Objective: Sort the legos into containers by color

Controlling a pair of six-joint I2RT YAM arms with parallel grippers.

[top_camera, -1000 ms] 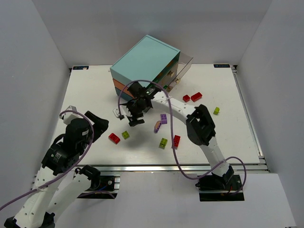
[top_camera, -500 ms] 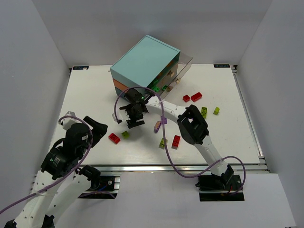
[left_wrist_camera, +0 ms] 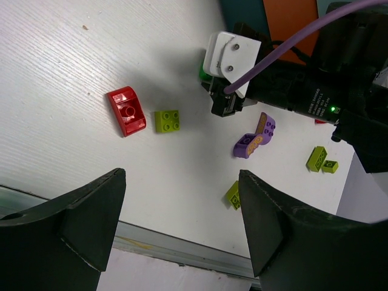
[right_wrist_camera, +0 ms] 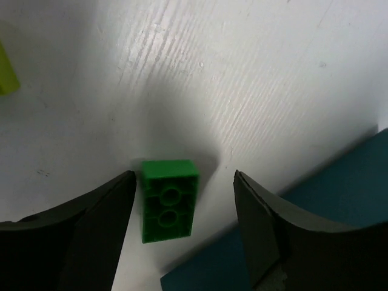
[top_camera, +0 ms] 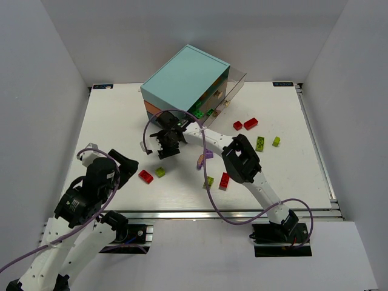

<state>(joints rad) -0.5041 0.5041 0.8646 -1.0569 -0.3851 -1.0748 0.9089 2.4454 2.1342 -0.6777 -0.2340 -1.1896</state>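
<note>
- Jaws of your right gripper point(right_wrist_camera: 183, 182) stand apart astride the green brick point(right_wrist_camera: 170, 199), not touching it; your left gripper point(left_wrist_camera: 182, 206) gapes empty.
- Brick lies flat on the table point(right_wrist_camera: 242, 91), just beside the chest point(right_wrist_camera: 339, 200), nearer one finger.
- Centre, then descend: its long axis crosses the closing line, so you pinch the narrow width.

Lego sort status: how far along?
Done: a few bricks already in the chest's open drawers. In hand: nothing gripped; right hand open, straddling a green brick beside the chest. Remaining: about ten more on the table, including a red brick and yellow-green brick below the open left hand.
</note>
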